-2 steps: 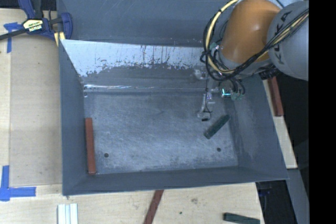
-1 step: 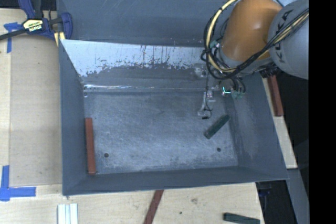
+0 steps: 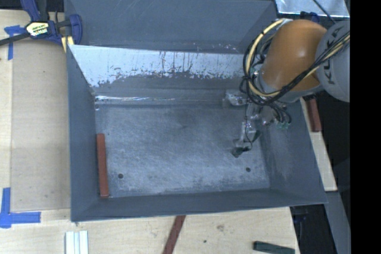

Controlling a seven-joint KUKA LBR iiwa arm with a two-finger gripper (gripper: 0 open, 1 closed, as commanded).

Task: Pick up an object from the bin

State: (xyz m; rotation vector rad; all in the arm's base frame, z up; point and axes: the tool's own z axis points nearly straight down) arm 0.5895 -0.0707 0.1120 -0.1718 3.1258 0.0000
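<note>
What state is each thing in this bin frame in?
Reddish-brown bar: lying flat along the left edge of the bin floor, apart from the gripper.
Gripper: low over the right side of the floor, pointing down.
Grey metal bin: upright, floor scuffed.

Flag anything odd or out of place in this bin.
A reddish-brown bar lies at the far left of the floor, while the pincer is low at the right, well apart from it. The back wall is heavily scratched.
</note>
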